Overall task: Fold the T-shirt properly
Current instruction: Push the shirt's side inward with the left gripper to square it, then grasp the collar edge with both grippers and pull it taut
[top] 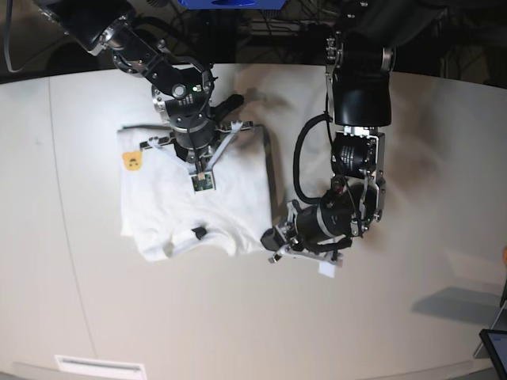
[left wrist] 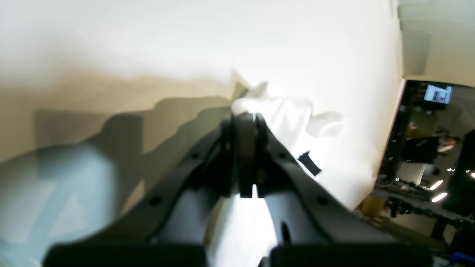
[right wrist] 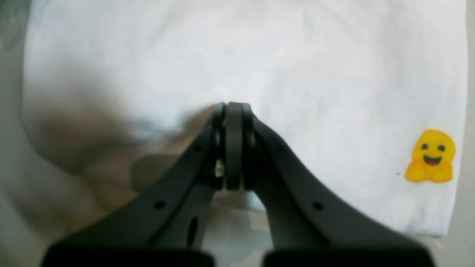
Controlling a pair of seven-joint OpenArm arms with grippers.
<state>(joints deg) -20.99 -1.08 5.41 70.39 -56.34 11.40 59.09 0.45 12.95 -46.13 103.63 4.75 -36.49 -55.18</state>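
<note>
— Shirt first: where is it?

— White T-shirt (top: 170, 210) lies on the left half of the pale table (top: 396, 317) in the base view, partly folded, plain side up. A small yellow smiling patch (top: 131, 161) is near its left edge, and a black tag (top: 198, 232) near its lower edge.

— And the arm above it?

— That is the right gripper (right wrist: 233, 107). Its jaws are pressed together, the tips hovering above the cloth.

— Further right?

— The left gripper (left wrist: 245, 118) is raised at the shirt's lower right corner. Its jaws are closed, and white fabric bunches at the tips, so it grips the shirt's edge.
</note>
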